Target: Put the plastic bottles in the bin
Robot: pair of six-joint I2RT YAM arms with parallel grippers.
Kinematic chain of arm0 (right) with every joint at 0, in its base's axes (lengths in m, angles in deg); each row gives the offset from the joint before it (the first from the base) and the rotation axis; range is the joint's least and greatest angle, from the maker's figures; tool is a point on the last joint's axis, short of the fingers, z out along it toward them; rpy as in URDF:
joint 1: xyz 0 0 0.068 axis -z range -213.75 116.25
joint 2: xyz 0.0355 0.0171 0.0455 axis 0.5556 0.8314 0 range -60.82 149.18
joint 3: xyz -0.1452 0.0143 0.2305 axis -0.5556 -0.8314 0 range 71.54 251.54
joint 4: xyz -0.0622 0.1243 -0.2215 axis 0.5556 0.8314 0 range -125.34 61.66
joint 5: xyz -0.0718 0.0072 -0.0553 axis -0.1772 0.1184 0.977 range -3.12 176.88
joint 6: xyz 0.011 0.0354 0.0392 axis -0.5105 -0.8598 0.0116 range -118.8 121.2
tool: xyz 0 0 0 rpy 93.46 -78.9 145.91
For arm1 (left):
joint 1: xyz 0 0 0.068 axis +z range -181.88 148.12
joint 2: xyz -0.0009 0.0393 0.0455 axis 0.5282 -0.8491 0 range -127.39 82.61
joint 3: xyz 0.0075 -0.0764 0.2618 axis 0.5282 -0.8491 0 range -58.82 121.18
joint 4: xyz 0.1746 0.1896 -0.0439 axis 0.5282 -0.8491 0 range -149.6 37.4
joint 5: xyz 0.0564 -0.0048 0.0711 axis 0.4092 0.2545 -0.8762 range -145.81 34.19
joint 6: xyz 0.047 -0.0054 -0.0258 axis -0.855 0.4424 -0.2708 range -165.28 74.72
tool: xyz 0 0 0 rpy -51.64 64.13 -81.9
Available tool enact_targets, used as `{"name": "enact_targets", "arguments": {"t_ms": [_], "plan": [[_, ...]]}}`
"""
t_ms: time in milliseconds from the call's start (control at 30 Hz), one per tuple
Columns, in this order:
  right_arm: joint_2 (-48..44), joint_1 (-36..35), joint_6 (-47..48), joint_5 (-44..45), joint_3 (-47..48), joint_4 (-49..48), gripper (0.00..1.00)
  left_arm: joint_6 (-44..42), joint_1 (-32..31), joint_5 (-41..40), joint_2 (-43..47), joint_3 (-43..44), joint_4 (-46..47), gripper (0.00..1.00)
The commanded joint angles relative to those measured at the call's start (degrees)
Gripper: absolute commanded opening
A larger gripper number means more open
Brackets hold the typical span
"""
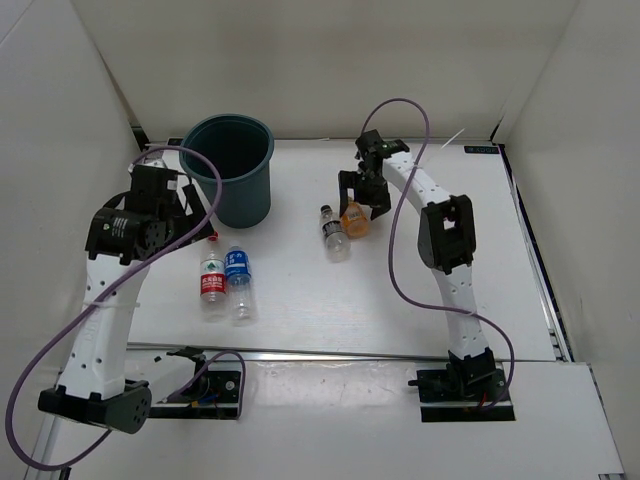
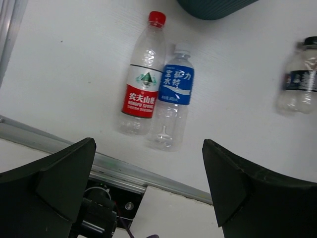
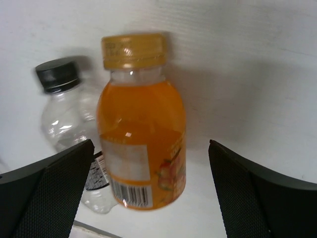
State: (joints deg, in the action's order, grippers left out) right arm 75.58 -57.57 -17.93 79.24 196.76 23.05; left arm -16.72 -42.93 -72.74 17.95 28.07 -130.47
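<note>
**Status: four bottles on the counter, both sets of fingers wide and holding nothing**

The bin (image 1: 245, 195) stands upright at the far left of the counter (image 1: 300, 310), with its opening facing up. All four plastic bottles lie outside it.

The red-labelled bottle (image 2: 142, 82) and the blue-labelled bottle (image 2: 174, 96) lie side by side and touching, just in front of the bin. Their caps point toward the bin, and the red one lies on the left in the top view.

The left fingers (image 2: 54, 188) hang above this pair, spread wide, and grip nothing.

The orange bottle (image 3: 141, 134) lies near the centre of the counter. The clear bottle (image 3: 67, 116) with the black cap lies just beside it. The two appear to touch, although the overlap in the wrist view leaves this uncertain.

The right fingers (image 3: 49, 193) are spread wide, one on each side of the orange bottle, with a visible gap on both sides
</note>
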Motion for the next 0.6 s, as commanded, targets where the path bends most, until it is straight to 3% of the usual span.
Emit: {"name": "enact_targets", "arguments": {"t_ms": [0, 133, 267, 400, 500, 567], "plan": [[1.94, -0.09, -0.11, 0.08, 2.92, -1.26, 1.0, -2.19, 0.59, 5.94, 3.22, 4.67, -1.94, 1.0], [4.4, -0.09, -0.11, -0.45, 3.62, -1.26, 0.96, -1.66, 0.59, 3.23, 3.23, 8.02, -3.69, 1.0], [4.93, -0.09, -0.64, -1.06, 2.56, -2.4, 0.85, -2.36, 0.59, 0.77, 2.61, 8.73, -3.7, 1.0], [3.71, -0.09, -1.34, -0.53, 2.04, -2.4, 0.6, -2.89, 0.59, -0.47, 3.14, 11.11, -3.7, 1.0], [1.25, -0.09, -1.96, 0.08, 0.9, -3.02, 0.5, -2.11, 0.59, -4.25, 3.66, 11.11, -3.7, 1.0], [-1.47, -0.09, -3.97, -0.96, 0.89, -3.02, 0.48, 1.56, 0.59, -7.13, 4.45, 11.11, -3.7, 1.0]]}}
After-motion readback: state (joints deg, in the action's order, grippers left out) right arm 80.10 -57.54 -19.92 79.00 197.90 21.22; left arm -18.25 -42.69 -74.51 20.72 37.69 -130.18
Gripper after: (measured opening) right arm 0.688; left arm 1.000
